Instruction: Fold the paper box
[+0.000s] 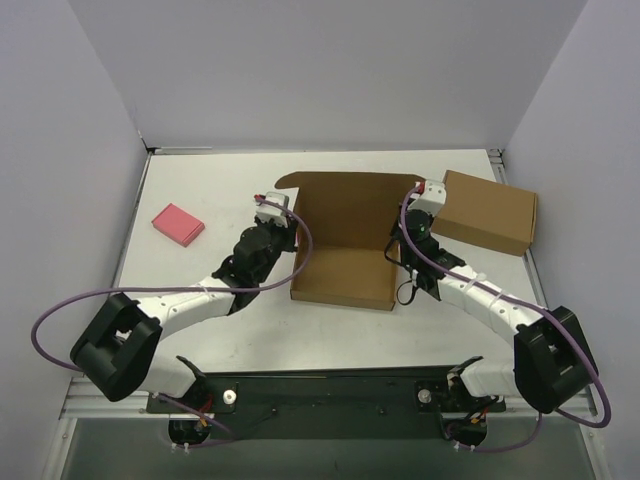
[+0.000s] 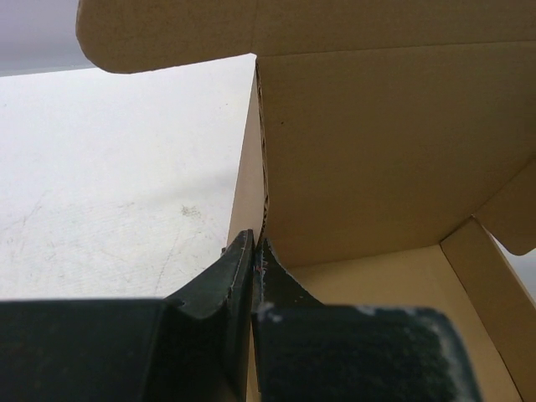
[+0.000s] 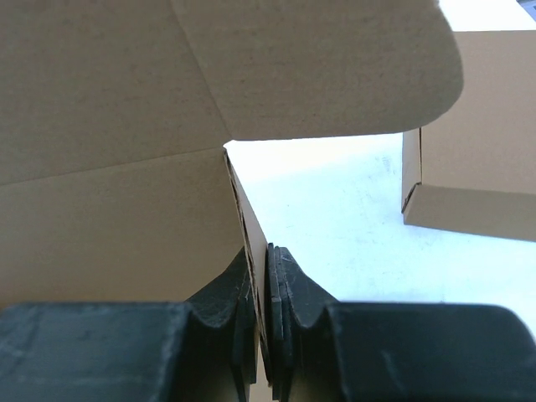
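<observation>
Mid-table, paper box (image 1: 343, 262) mostly formed: base and side walls up, lid (image 1: 350, 195) standing open at the back, corner flaps loose. left gripper (image 2: 254, 255) pinched tight on lid's left side flap, right gripper (image 3: 266, 260) pinched tight on lid's right side flap. Left to do, by my read: fold lid down and tuck

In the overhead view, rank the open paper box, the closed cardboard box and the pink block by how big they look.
1. paper box, largest
2. closed cardboard box
3. pink block, clearly smallest
</observation>
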Motion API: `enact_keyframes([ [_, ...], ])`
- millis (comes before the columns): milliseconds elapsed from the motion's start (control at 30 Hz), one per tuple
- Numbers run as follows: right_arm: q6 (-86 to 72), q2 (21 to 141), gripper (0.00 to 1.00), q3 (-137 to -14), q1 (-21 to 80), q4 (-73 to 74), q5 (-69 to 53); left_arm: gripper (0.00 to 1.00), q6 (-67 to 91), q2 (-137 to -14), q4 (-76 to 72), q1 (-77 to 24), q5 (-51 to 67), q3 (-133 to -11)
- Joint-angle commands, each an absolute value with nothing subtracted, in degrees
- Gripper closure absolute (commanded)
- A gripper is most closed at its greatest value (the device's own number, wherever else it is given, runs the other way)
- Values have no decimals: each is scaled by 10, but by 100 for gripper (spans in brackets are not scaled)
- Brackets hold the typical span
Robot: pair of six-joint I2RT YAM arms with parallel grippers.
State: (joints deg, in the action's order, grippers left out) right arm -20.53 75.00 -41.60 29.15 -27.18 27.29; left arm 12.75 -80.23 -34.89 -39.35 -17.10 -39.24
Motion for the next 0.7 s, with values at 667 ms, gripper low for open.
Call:
enact_keyframes([
  [667,-355,701,84,-276,380,-200,327,100,198,-783,-409,-475,-193,-229],
])
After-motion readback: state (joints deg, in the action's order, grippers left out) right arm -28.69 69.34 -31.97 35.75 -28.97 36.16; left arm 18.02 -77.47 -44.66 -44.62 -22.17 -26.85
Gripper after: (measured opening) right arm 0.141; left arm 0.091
